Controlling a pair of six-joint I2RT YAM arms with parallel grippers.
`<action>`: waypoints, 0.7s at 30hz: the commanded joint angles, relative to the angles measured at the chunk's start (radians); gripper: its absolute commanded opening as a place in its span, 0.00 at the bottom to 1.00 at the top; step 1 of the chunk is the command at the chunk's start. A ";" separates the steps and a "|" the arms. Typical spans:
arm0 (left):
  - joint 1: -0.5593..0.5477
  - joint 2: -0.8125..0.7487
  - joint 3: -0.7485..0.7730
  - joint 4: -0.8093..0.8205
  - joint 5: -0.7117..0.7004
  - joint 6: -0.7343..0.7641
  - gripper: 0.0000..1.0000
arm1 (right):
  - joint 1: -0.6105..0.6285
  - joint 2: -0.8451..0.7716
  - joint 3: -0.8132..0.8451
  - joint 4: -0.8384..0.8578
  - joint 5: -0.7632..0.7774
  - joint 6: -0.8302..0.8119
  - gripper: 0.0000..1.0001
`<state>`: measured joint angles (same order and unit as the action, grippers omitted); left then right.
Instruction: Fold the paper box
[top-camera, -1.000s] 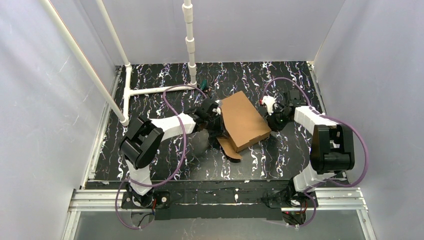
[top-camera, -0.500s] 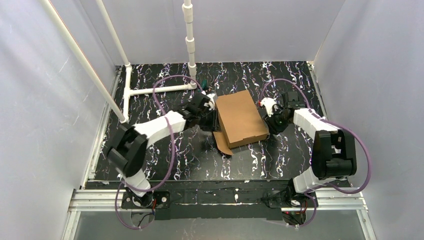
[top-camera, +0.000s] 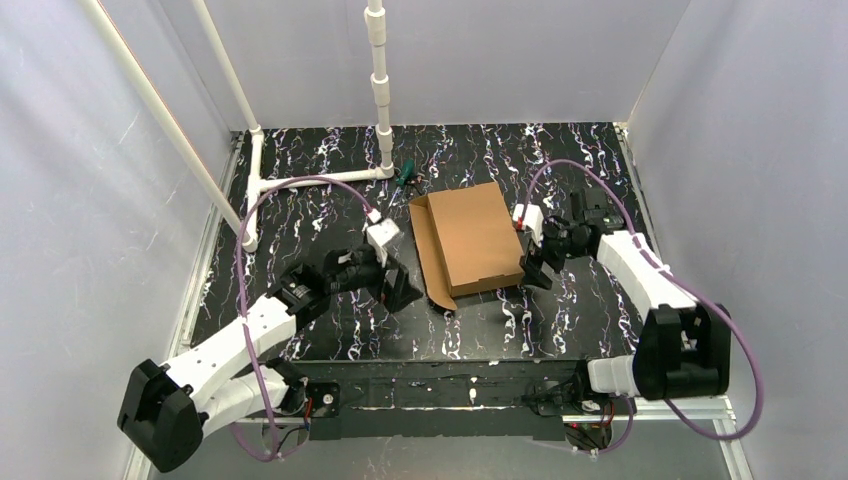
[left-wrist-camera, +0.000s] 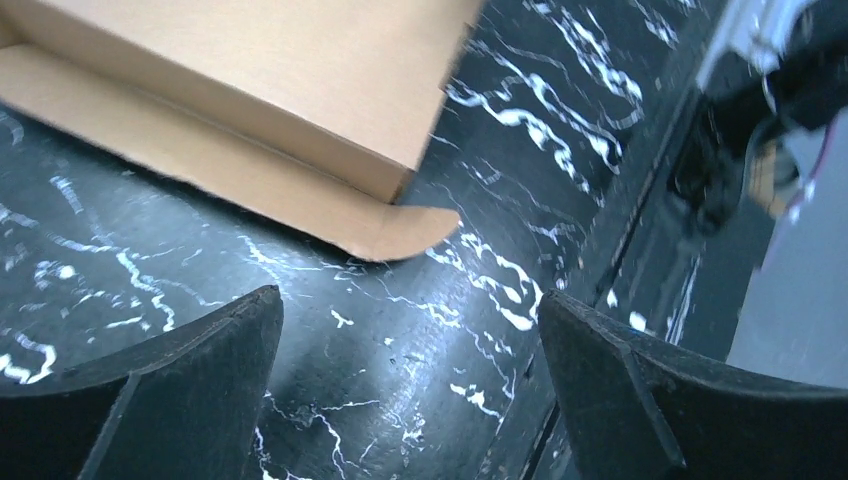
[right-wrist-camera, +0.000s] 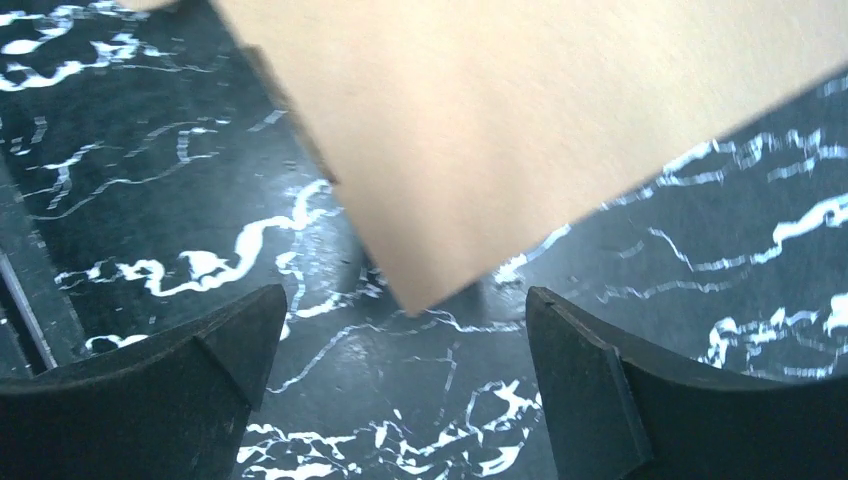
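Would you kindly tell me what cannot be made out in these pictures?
- Top view: green item, too small to identify.
- Left wrist: paper box cut off by the top edge.
- Right wrist: box blurred, cut off likewise.
- Every view: box interior hidden under its top panel.

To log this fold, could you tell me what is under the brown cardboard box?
The flat brown corrugated cardboard box lies on the black marbled table; a rounded flap pokes out. Beneath it is covered.
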<state>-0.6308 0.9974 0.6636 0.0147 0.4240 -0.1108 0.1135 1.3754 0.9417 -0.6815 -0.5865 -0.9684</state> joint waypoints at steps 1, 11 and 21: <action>-0.078 -0.038 -0.060 0.100 0.124 0.280 0.98 | 0.008 -0.127 -0.094 0.029 -0.211 -0.208 0.98; -0.293 0.057 0.061 -0.268 -0.149 0.680 0.83 | 0.008 -0.130 -0.074 -0.027 -0.234 -0.254 0.98; -0.301 0.108 -0.051 0.134 -0.093 0.525 0.98 | 0.008 -0.137 -0.096 0.000 -0.225 -0.216 0.98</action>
<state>-0.9298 1.0618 0.6239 -0.0158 0.3111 0.4721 0.1200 1.2556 0.8581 -0.7048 -0.7822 -1.1969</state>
